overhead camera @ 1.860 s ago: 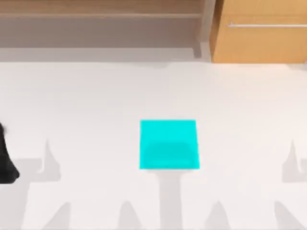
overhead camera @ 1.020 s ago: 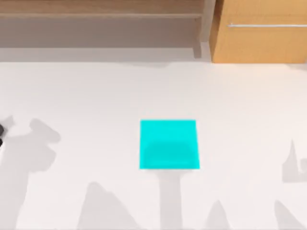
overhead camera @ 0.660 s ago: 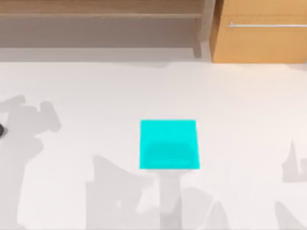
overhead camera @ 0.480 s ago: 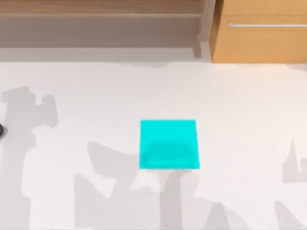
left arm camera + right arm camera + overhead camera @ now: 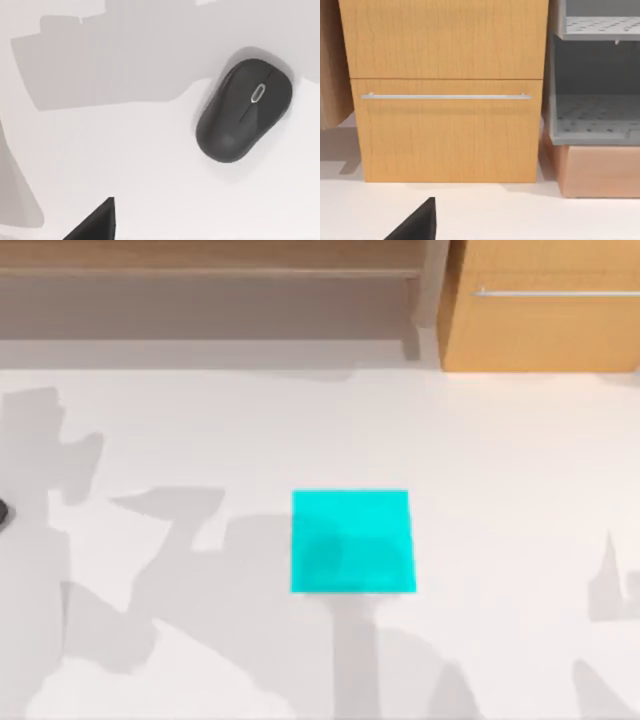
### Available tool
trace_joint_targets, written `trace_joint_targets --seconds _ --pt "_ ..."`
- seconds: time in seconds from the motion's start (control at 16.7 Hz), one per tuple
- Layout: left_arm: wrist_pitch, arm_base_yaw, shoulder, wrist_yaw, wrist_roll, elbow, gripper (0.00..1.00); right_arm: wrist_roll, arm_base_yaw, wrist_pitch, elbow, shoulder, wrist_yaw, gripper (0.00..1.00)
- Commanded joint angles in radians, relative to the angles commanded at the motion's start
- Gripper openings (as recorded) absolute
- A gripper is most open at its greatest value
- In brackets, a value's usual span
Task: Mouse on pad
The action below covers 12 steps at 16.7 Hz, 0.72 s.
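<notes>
Since a couple of seconds ago the black arm has left the top view's left edge, where the mouse (image 5: 244, 111), a smooth dark oval, sits bare on the white table (image 5: 200, 440). Well apart lies the pad (image 5: 352, 541), flat cyan, nothing on it. Either gripper's fingers: I cannot tell.

- we see a rendered office-like room: white table (image 5: 500, 490), wooden drawer cabinet (image 5: 447, 90) with metal handle (image 5: 445, 96)
- grey perforated shelves (image 5: 595, 120) beside it
</notes>
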Motion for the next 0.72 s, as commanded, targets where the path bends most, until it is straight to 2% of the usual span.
trace_joint_targets --seconds 0.36,0.54,0.72 --pt "-0.197 0.030 0.318 -0.023 0.360 0.254 1.00 0.000 0.000 0.000 0.000 0.000 0.000 1.00" --pt "-0.260 0.031 0.406 -0.031 0.463 0.351 1.00 0.000 0.000 0.000 0.000 0.000 0.000 1.00" --pt "-0.278 0.030 0.431 -0.035 0.497 0.392 1.00 0.000 0.000 0.000 0.000 0.000 0.000 1.00"
